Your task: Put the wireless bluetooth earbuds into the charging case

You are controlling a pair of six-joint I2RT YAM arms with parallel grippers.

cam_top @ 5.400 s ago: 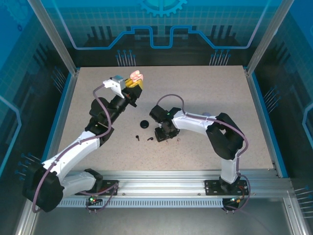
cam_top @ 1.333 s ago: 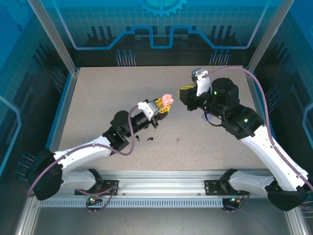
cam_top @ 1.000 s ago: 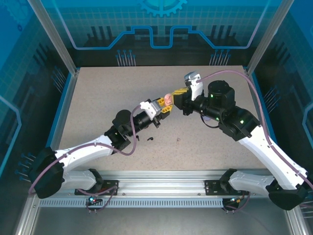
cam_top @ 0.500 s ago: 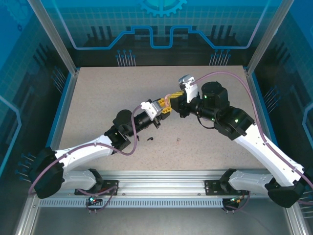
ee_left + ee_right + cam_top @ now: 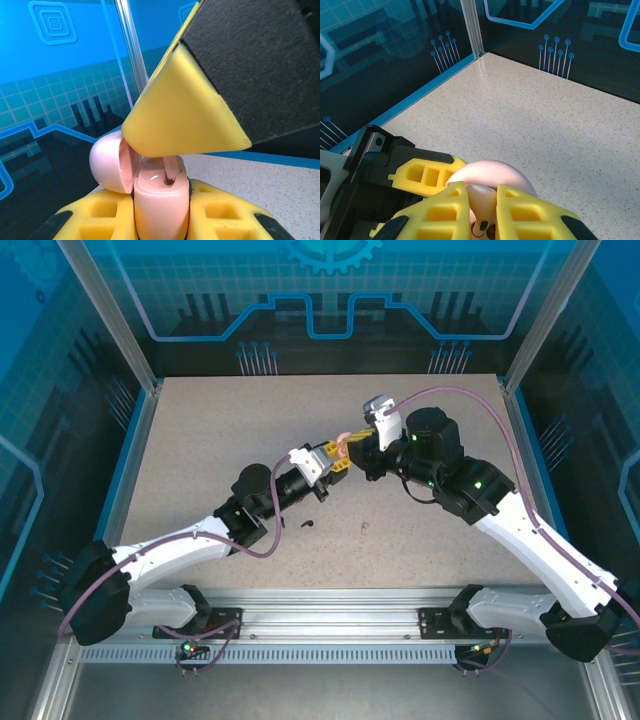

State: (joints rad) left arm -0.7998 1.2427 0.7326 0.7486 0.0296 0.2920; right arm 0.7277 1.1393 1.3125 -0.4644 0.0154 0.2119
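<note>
Gripping open pale pink round plastic charging case (image 5: pixel 161 205) in left claw (image 5: pixel 337 460); pinching pale pink stemmed earbud (image 5: pixel 171 170) in right claw (image 5: pixel 482 200), 2 o'clock from left claw.

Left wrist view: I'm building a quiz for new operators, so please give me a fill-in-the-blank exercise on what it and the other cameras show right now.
1. The left gripper is shut on a case whose colour is ____.
2. The case's lid stands ____.
3. The right gripper pinches a small pink ____ just above the case.

Missing words: pink; open; earbud.
</note>
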